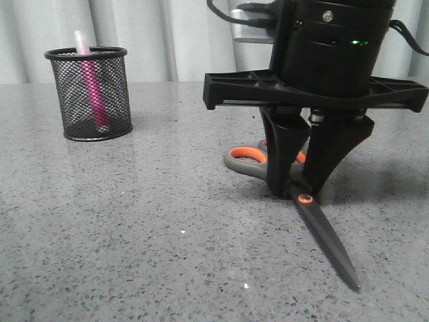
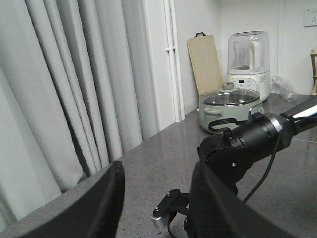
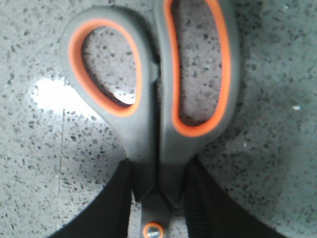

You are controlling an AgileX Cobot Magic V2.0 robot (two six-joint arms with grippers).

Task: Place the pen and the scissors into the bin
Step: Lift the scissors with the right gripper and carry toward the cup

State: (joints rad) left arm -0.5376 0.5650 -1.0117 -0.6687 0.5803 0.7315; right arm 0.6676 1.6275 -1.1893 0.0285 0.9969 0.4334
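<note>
The black mesh pen cup [image 1: 88,93] sits upright at the far left of the grey speckled countertop [image 1: 134,255], w/ the pink pen [image 1: 92,86] already inside, leaning a bit, its pale cap end poking above the rim. Nothing else visible in the cup. The scissors [image 1: 305,208] lie flat on the counter over on the right side, well apart from the cup, blades closed and pointing toward the camera, orange-lined loops toward the back. The right gripper [image 1: 297,184] is down on them from above, its two black fingers [image 3: 111,208] on either side of the shanks between the loops and the orange pivot screw [image 3: 152,231], pinching or v close to it; wrist view shows the pads right against the grey plastic. The left gripper [image 2: 156,208] is up off the table w/ fingers spread apart, nothing between them, facing curtains [image 2: 74,89], a lidded pot [image 2: 229,106] and a blender-type appliance [image 2: 248,62] on the counter's far end. Plenty of bare counter between scissors and cup.
</note>
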